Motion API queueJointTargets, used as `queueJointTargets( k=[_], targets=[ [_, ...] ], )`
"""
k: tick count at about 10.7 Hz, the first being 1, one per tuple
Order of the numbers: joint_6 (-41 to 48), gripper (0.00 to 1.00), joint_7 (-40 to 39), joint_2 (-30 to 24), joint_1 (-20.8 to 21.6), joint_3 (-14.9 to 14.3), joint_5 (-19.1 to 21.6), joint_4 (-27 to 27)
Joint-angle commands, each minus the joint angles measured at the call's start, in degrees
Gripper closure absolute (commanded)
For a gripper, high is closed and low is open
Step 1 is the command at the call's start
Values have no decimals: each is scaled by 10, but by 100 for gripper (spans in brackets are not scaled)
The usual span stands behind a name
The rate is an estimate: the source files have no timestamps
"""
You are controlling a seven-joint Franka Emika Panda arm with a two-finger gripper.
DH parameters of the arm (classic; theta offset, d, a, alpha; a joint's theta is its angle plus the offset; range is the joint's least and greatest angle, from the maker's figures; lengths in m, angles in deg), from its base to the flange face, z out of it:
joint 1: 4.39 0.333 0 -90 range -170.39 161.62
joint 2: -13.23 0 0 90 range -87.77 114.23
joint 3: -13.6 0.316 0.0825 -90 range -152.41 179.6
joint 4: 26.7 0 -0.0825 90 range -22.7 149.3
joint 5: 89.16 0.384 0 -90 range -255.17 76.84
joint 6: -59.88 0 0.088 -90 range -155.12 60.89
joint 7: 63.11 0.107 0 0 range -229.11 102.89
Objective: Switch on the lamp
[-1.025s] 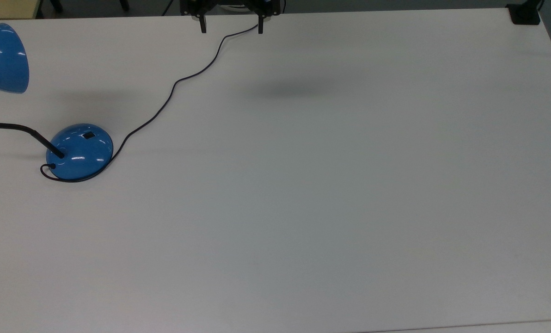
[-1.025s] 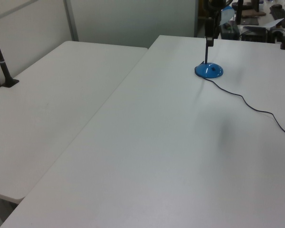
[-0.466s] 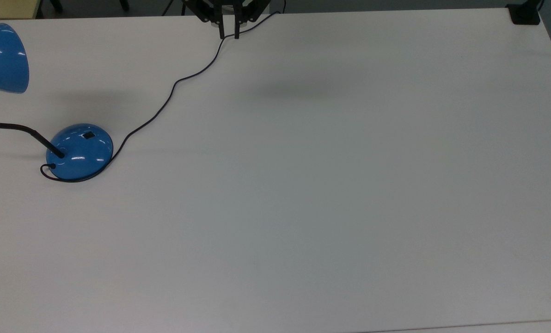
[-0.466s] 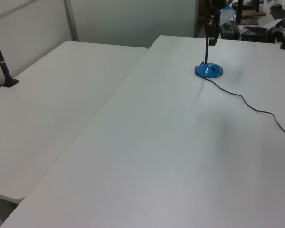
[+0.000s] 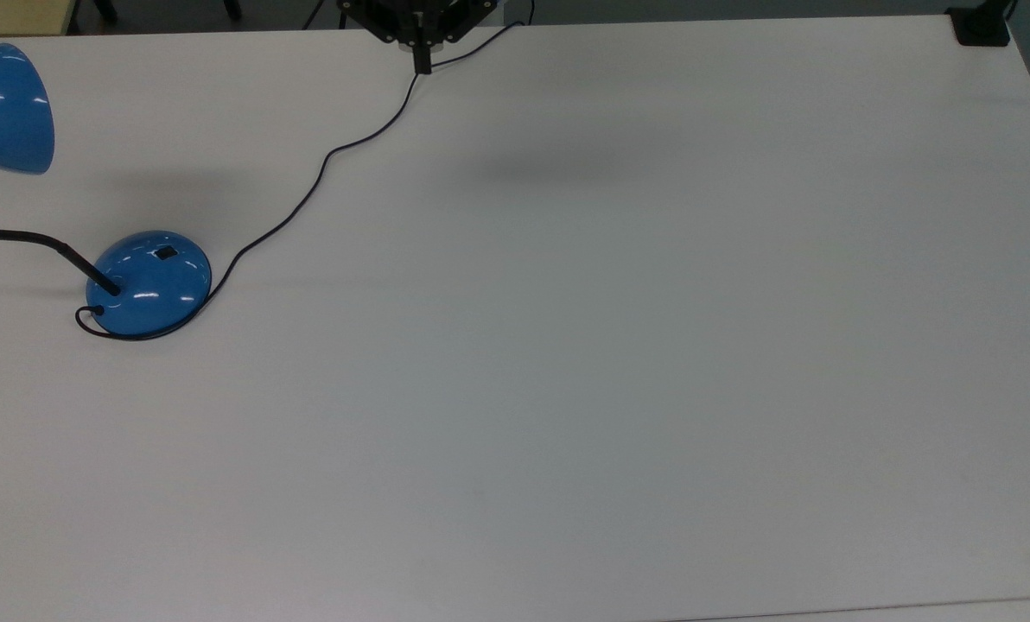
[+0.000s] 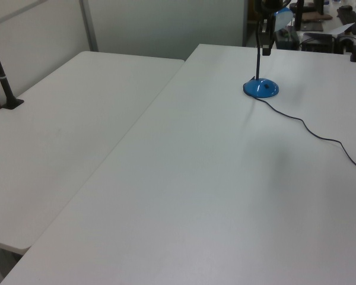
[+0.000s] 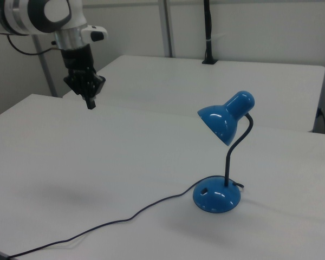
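Right view: gripper point(image 7: 90, 103), fingers pressed together, hangs far left of the lamp point(image 7: 223, 157); bare table point(image 7: 124, 162) between

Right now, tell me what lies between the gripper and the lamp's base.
In the top view, bare white table and the lamp's thin black cord lie between the shut gripper and the base; nothing else.

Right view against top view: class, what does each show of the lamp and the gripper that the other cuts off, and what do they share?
Right view alone: the glossy blue desk lamp whole, its black neck curving up to the bell shade, and the arm carrying the black two-finger gripper high above the white table. Top view alone: the small black switch seen squarely on the base. Both: the domed base, the thin black cord, and the gripper shut, well away from the lamp.
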State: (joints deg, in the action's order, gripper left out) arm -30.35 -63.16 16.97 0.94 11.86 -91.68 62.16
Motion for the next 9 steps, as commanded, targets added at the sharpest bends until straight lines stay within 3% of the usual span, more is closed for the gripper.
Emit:
queueJointTargets(
  k=[1,6,9],
  targets=[
    [-61,100,-10,-27,-58,-2,1,75],
    [-340,100,46,-38,-156,-3,3,288],
    [-488,100,137,22,-189,-5,2,322]
  ],
)
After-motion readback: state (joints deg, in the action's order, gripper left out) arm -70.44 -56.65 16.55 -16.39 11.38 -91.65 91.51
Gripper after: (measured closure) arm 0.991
